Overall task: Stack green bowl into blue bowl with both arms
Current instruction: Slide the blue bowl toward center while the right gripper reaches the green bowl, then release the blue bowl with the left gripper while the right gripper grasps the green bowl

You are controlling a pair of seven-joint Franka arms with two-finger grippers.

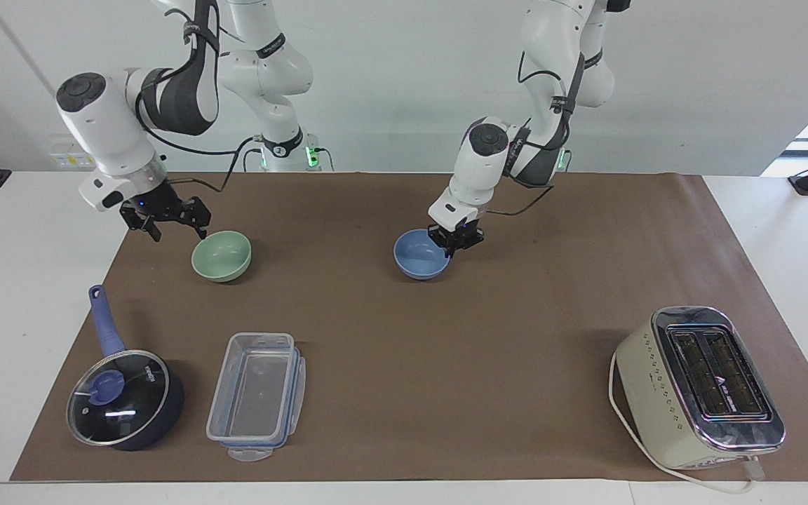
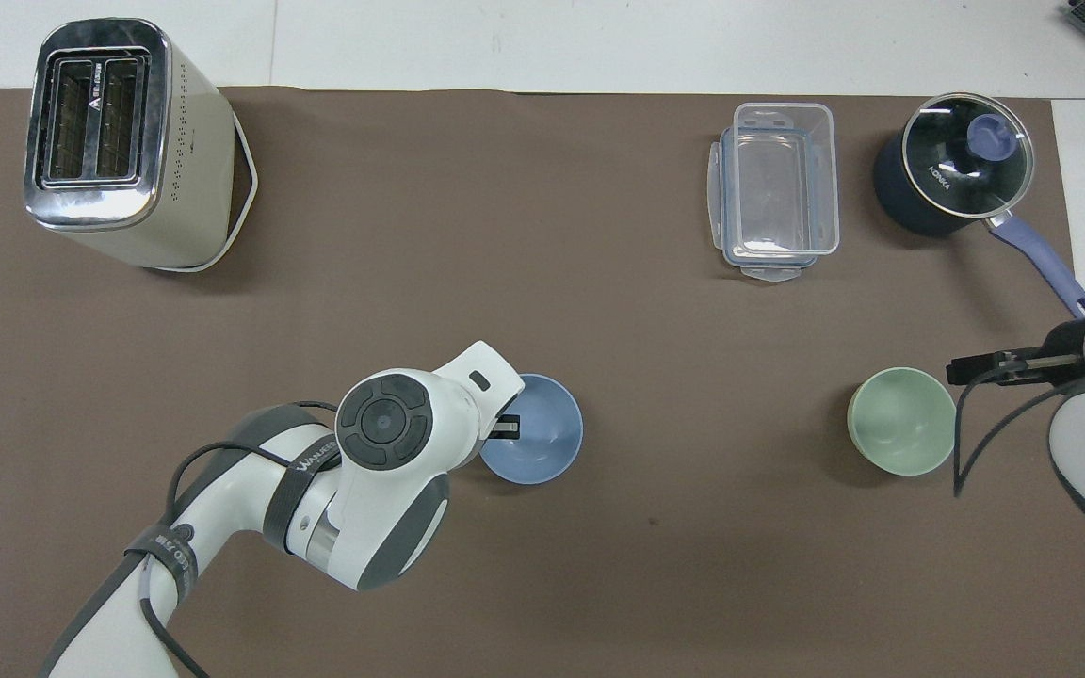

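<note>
The blue bowl [image 1: 418,263] is upright near the middle of the brown mat; it also shows in the overhead view [image 2: 542,438]. My left gripper [image 1: 454,243] is shut on its rim, on the side toward the left arm's end, with one finger [image 2: 506,428] inside the bowl. I cannot tell whether the bowl rests on the mat or hangs just above it. The green bowl [image 1: 221,256] sits upright on the mat toward the right arm's end [image 2: 902,421]. My right gripper [image 1: 177,230] is open, to one side of the green bowl and well above its rim, and holds nothing.
A cream toaster [image 1: 698,386] stands toward the left arm's end, farther from the robots than the bowls. A clear plastic container [image 1: 257,396] and a dark-blue lidded saucepan [image 1: 123,400] lie farther from the robots than the green bowl.
</note>
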